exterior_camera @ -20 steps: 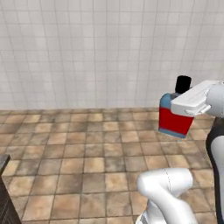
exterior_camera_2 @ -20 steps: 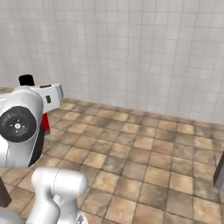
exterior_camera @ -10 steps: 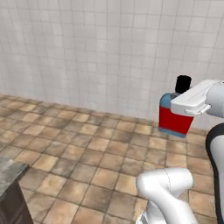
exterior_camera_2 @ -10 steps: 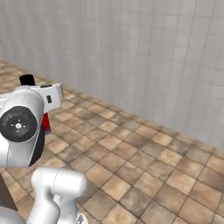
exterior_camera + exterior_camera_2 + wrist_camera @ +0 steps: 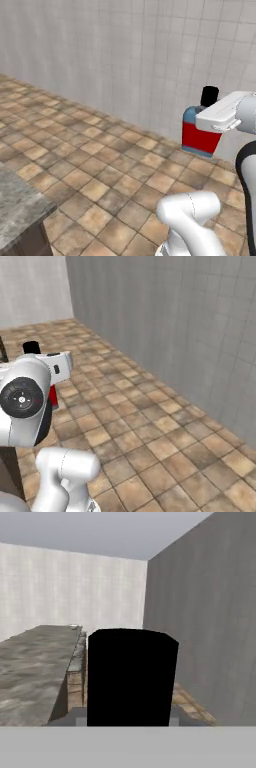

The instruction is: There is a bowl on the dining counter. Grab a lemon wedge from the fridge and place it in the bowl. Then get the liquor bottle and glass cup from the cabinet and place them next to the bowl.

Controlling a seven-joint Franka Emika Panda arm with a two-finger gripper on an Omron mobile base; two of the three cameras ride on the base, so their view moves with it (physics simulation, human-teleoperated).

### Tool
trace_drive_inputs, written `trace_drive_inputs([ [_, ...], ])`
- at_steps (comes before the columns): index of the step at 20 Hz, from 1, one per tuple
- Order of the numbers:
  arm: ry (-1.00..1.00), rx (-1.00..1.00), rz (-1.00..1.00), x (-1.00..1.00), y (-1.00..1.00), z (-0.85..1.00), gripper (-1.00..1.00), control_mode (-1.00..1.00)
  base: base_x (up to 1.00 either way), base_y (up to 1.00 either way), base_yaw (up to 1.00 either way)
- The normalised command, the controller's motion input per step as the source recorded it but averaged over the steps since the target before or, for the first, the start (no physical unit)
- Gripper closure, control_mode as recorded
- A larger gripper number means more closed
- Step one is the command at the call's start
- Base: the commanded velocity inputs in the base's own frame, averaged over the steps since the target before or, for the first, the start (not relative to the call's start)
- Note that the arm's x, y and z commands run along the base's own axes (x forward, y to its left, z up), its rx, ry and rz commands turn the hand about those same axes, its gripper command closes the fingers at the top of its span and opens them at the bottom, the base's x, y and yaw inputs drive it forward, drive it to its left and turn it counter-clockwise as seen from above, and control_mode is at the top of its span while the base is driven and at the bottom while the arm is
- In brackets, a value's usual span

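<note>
My gripper (image 5: 216, 118) is shut on the liquor bottle (image 5: 199, 136), a squat bottle with a light-blue top, red lower body and black cap, held upright in the air at the right of the left base view. From the right base camera the white hand (image 5: 52, 368) covers most of the bottle (image 5: 53, 398), with its cap sticking up behind. The black cap (image 5: 131, 677) fills the middle of the hand view. Beyond it, on the left, stretches the long grey marbled dining counter (image 5: 30, 667). The bowl shows small and white at the counter's far end; the fridge, cabinet and glass cup are out of view.
Brown tiled floor (image 5: 100, 165) spreads ahead, bounded by pale tiled walls (image 5: 125, 60). A grey stone counter corner (image 5: 17, 210) over a dark base juts in at the lower left of the left base view. A grey wall (image 5: 210, 622) runs along the right of the hand view.
The whole scene has swung sideways in both base views, so the base is turning. A counter corner has come into the lower left. The bottle stays in my grip, unchanged.
</note>
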Motion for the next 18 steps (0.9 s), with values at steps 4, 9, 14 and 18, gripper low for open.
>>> trace_drive_inputs([
  [4, 0.00, 0.00, 0.00, 0.00, 0.00, 0.00, 1.00, 1.00, 1.00, 0.00, 0.54],
  [9, 0.00, 0.00, 0.00, 0.00, 0.00, 0.00, 1.00, 1.00, 1.00, 0.00, 0.51],
  [14, 0.00, 0.00, 0.00, 0.00, 0.00, 0.00, 1.00, 1.00, 1.00, -0.09, 0.45],
  [18, 0.00, 0.00, 0.00, 0.00, 0.00, 0.00, 1.00, 1.00, 1.00, -0.19, 0.21],
])
